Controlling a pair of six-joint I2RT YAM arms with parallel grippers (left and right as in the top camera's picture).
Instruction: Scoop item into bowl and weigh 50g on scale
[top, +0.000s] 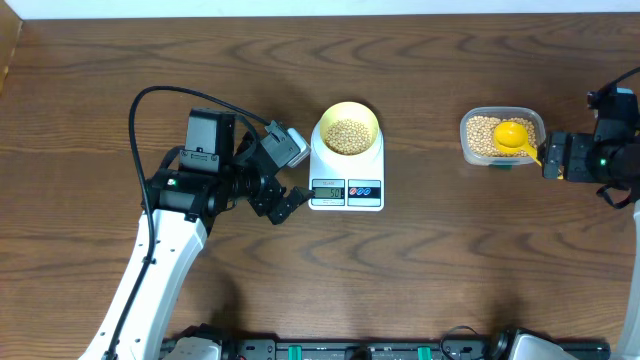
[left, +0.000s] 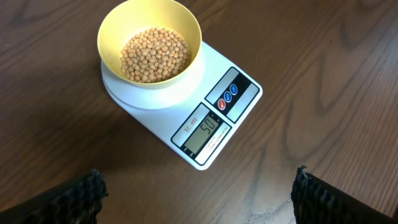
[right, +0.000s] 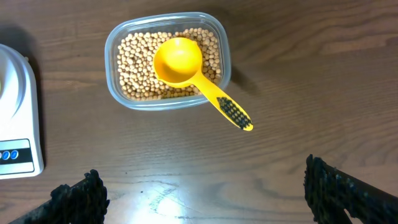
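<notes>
Sitting on the scale (left: 214, 121), the bowl (left: 183, 25) held beans (left: 153, 55); both the left pincer (left: 199, 193) and right pincer (right: 202, 186) stood open and empty, the scoop (right: 178, 60) resting in the tub (right: 111, 56).

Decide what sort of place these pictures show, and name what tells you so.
Probably a robotics test bench, not a kitchen: the left arm and right arm stand at a wooden table, set with a digital kitchen scale, a pale-yellow bowl of soybeans and a clear tub.
</notes>
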